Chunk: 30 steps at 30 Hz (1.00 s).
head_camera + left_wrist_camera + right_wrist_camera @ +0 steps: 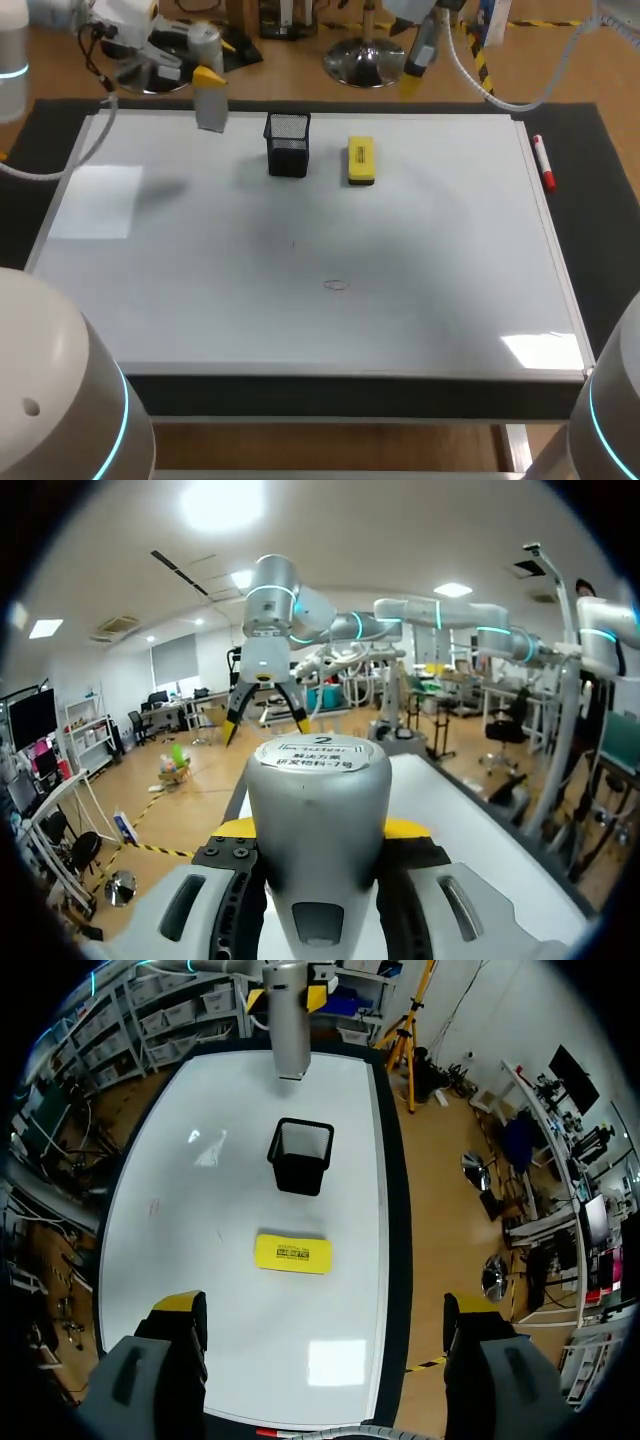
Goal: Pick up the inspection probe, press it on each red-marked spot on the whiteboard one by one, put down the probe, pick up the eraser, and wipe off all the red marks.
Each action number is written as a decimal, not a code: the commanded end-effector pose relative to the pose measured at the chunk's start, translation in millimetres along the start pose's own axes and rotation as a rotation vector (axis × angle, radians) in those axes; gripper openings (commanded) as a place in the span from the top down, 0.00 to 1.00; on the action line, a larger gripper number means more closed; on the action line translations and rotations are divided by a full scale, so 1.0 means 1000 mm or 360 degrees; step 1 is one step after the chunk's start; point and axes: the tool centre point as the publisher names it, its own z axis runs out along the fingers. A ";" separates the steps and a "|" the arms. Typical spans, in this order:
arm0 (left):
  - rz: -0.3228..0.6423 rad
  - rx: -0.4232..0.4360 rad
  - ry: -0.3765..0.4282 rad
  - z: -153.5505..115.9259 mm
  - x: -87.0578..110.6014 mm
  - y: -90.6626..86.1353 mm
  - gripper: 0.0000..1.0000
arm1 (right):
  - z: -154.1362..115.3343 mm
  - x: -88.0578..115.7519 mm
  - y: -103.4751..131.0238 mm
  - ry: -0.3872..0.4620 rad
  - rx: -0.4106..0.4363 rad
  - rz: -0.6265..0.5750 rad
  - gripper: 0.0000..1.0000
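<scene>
The left gripper (320, 832) is closed round the inspection probe (211, 103). The probe is a grey cylinder, clamped from both sides between the yellow tips, and it is held in the air above the far edge of the whiteboard (200, 300), left of the middle. Its lower end does not touch the surface.

The right gripper (320, 1310) hangs above the far edge of the board, right of the middle. Its fingers are spread wide with nothing between them.

The yellow eraser (361, 161) lies flat on the board near the far edge. It sits just right of a black mesh pen cup (288, 145) and a little apart from it — both lie between the two grippers. A red marker (543, 163) lies on the dark mat (600, 200), just off the board's right edge.

Near the middle of the board is a faint, small ring-shaped mark (337, 285). Its colour cannot be made out.
</scene>
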 end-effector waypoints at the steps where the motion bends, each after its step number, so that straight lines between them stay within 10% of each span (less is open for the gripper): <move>1: 0.0001 0.0013 -0.0123 0.012 -0.002 -0.007 1.00 | -0.001 -0.001 0.000 0.0004 0.0007 -0.0001 0.00; 30: -0.0105 0.0127 -0.0147 0.081 -0.040 -0.015 1.00 | -0.001 -0.001 0.000 0.0004 0.0007 -0.0001 0.00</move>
